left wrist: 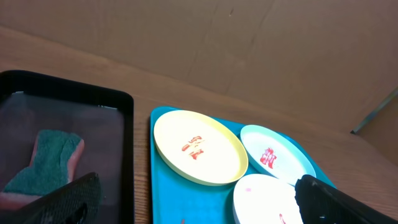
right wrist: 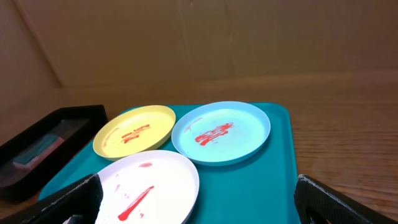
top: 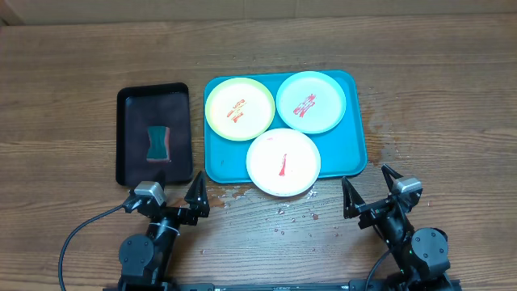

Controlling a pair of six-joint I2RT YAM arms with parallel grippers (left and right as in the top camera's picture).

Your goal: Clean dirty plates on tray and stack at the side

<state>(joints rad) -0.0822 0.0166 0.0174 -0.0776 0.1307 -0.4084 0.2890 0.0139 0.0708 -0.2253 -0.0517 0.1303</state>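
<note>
Three plates lie in the turquoise tray (top: 347,153), each with red smears. The yellow-green plate (top: 239,109) is at the back left, the mint green plate (top: 311,101) at the back right, and the white plate (top: 283,162) at the front, overhanging the rim. My left gripper (top: 174,196) hangs open near the table's front edge, left of the tray's front corner and holding nothing. My right gripper (top: 369,187) is open and holding nothing too, just off the tray's front right corner. The left wrist view looks across the tray (left wrist: 180,199), and the right wrist view has the white plate (right wrist: 149,186) close in front.
A black tray (top: 129,129) with a green and pink sponge (top: 157,143) stands left of the turquoise tray. Small drops (top: 287,214) speckle the wood in front of the turquoise tray. Bare wooden table extends to the right and behind.
</note>
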